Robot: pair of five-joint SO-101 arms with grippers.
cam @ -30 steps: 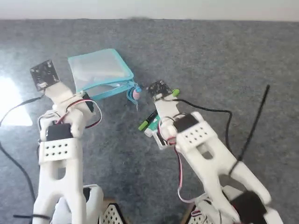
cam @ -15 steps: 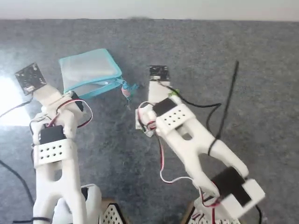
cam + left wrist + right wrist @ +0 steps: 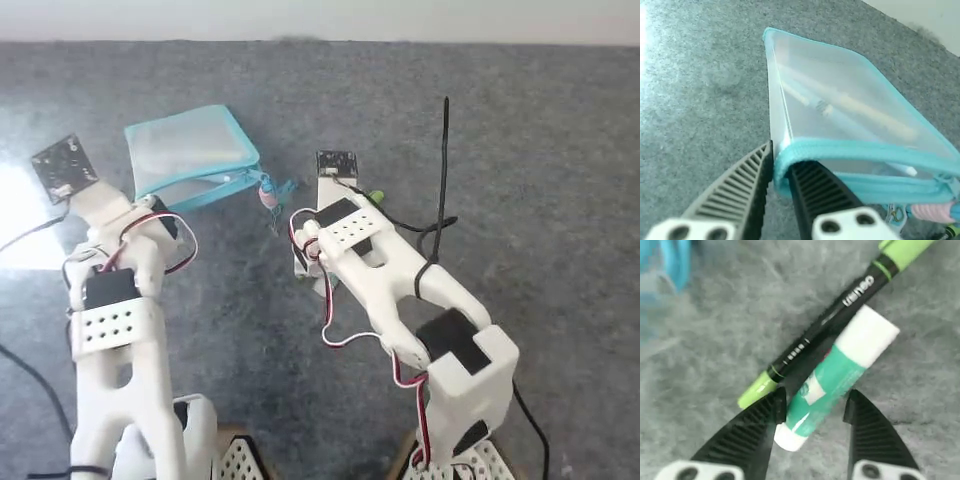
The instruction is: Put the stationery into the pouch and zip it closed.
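Left claw (image 3: pixel 780 161) clamped on pouch (image 3: pixel 840 110) corner | right claw (image 3: pixel 816 399) spread astride glue stick (image 3: pixel 840 371), marker (image 3: pixel 830 322) just beside | step: picking up stationery | next: likely close on glue stick alone

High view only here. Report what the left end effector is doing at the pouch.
Observer: Left end effector is shut on the pouch's teal edge, near a corner.
Operator: Report the pouch's contents.
Observer: Long pen-like sticks show through its clear wall.
Operator: Now the right one.
Observer: Right end effector is open, straddling a glue stick that lies against a marker.
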